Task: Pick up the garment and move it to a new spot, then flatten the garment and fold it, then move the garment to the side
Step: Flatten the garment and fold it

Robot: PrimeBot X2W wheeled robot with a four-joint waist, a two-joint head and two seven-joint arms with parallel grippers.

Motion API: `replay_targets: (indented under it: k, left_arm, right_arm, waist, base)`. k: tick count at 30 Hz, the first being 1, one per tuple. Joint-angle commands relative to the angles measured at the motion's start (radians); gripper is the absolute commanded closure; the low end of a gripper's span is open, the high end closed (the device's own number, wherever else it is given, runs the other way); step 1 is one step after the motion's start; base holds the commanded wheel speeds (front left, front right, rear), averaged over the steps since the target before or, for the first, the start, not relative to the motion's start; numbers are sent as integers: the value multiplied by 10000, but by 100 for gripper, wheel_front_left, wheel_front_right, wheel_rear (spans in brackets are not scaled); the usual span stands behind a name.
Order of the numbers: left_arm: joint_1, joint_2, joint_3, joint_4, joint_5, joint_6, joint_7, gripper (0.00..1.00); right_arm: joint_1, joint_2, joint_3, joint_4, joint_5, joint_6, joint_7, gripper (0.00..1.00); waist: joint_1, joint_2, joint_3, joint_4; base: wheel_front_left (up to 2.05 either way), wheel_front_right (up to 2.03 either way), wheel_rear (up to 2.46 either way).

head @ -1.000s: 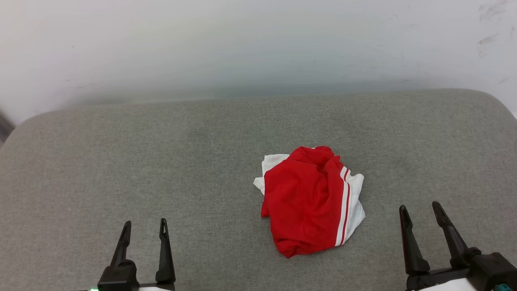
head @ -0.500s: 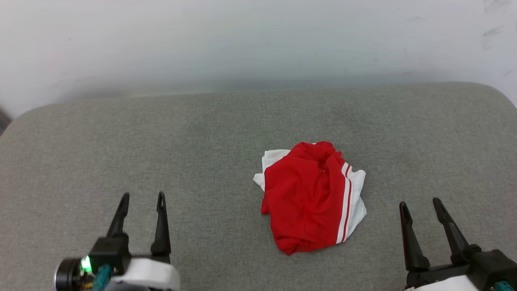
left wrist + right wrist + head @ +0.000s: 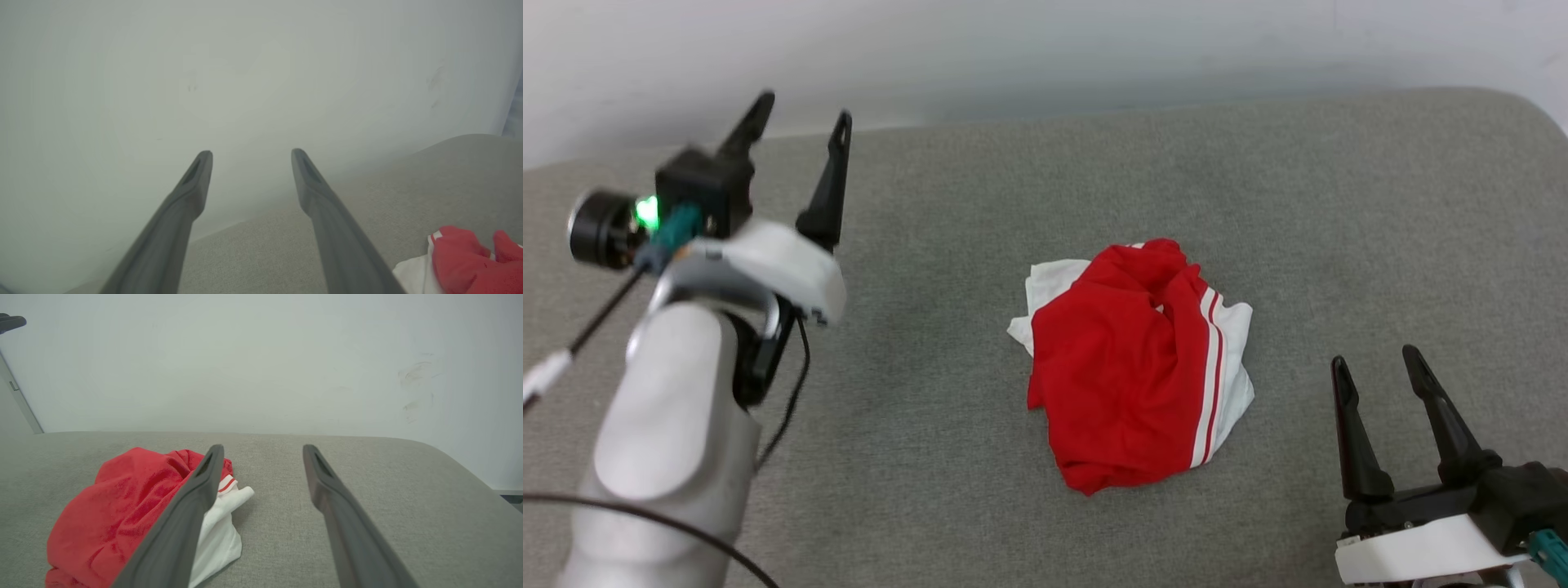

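The garment point(image 3: 1131, 367) lies crumpled in a heap on the grey cushion point(image 3: 931, 392), red cloth with white sleeve parts edged by thin red stripes. My left gripper point(image 3: 800, 110) is raised at the upper left, open and empty, well apart from the heap. Its wrist view catches a corner of the garment point(image 3: 461, 261) at the lower right, beside the left gripper point(image 3: 251, 157). My right gripper point(image 3: 1376, 363) stands open and empty at the lower right, just right of the heap. In its own view the right gripper point(image 3: 263, 451) has the garment point(image 3: 122, 510) to its left.
A pale wall point(image 3: 1045, 49) rises right behind the cushion's far edge. The cushion's rounded right corner point(image 3: 1527, 114) falls off at the upper right. Black cables point(image 3: 784, 408) hang from my left forearm.
My left arm has risen and reached far forward toward the wall, forearm now in view. The head camera has tilted down, shifting the whole picture. The right gripper has barely moved.
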Motion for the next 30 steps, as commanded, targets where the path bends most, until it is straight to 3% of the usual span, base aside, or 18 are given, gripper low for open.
replay_targets:
  k: [1, 5, 14, 20, 25, 26, 30]
  left_arm:
    - [-542, 188, -258, 120, -147, -35, 457, 0]
    - [-1979, 723, -1469, 368, -992, -54, 1865, 0]
    - [-4568, 2065, -5283, 596, -4059, -52, 6110, 0]
    - [-5700, 2572, -7440, 515, -5992, -54, 8513, 0]
    - [-6411, 2574, -8712, 702, -7049, -54, 9441, 0]
    - [-6722, 2519, -9495, 840, -7455, -55, 9830, 0]
    - [-6902, 2548, -10374, 1007, -7647, -55, 10099, 0]
  right_arm:
    - [-175, 23, -18, -50, -24, -7, -20, 0]
    - [-430, 21, 11, -105, -2, -7, -20, 0]
    - [-958, 21, 78, -184, 75, -7, -20, 0]
    - [-1309, 21, 142, -168, 177, -7, -20, 0]
    - [-1592, 21, 220, -196, 229, -7, -20, 0]
    - [-1697, 20, 272, -189, 277, -7, -20, 0]
    - [-1772, 21, 314, -199, 337, -7, -20, 0]
  waist:
    - [-1, -1, 332, -175]
    - [-1, -1, 765, -358]
    - [-1, -1, 1651, -760]
    - [-1, -1, 2213, -1032]
    - [-1, -1, 2629, -1251]
    - [-1, -1, 2831, -1395]
    - [-1, -1, 2989, -1497]
  base:
    - [0, 0, 0]
    - [0, 0, 0]
    - [0, 0, 0]
    - [0, 0, 0]
    - [0, 0, 0]
    - [0, 0, 0]
    - [0, 0, 0]
